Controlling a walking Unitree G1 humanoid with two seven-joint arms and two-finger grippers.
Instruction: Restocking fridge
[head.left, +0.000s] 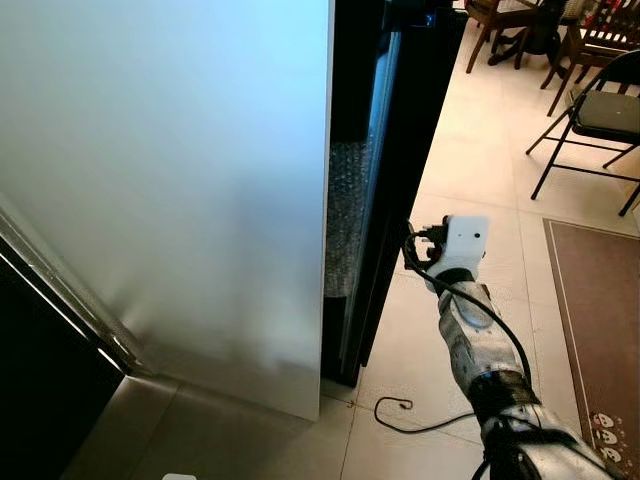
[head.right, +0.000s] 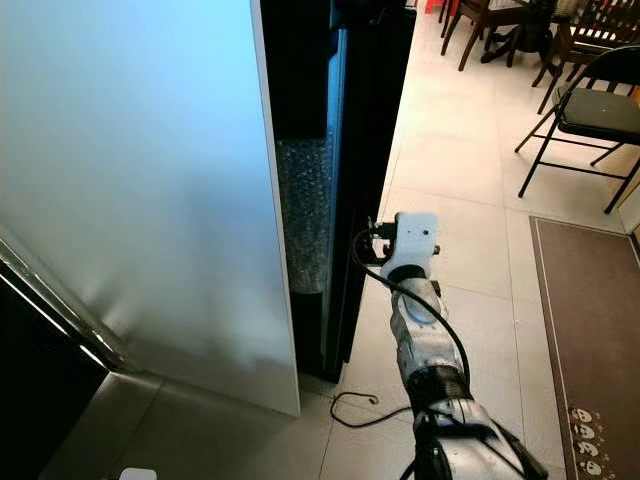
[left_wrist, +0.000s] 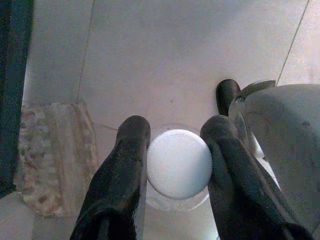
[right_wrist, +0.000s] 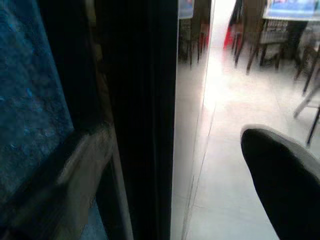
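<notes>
A clear bottle with a white ribbed cap (left_wrist: 177, 162) hangs over the tiled floor, and my left gripper (left_wrist: 177, 126) is shut on its neck with a black finger on each side. The fridge shows as a tall white panel (head.left: 180, 180) beside a black door edge (head.left: 385, 150), with bubble wrap (head.left: 345, 210) in the gap between them. My right arm (head.left: 470, 320) reaches out low to that black edge. In the right wrist view my right gripper (right_wrist: 172, 145) is open with the dark door edge (right_wrist: 145, 100) between its fingers; one fingertip (right_wrist: 280, 180) stands off from the door.
A black folding chair (head.left: 605, 115) and a brown mat (head.left: 600, 310) lie to the right. Wooden chairs and a table (head.left: 520, 25) stand at the far right. A loose black cable (head.left: 400, 410) hangs from my right arm above the tiles. A patterned cloth (left_wrist: 50, 155) lies on the floor.
</notes>
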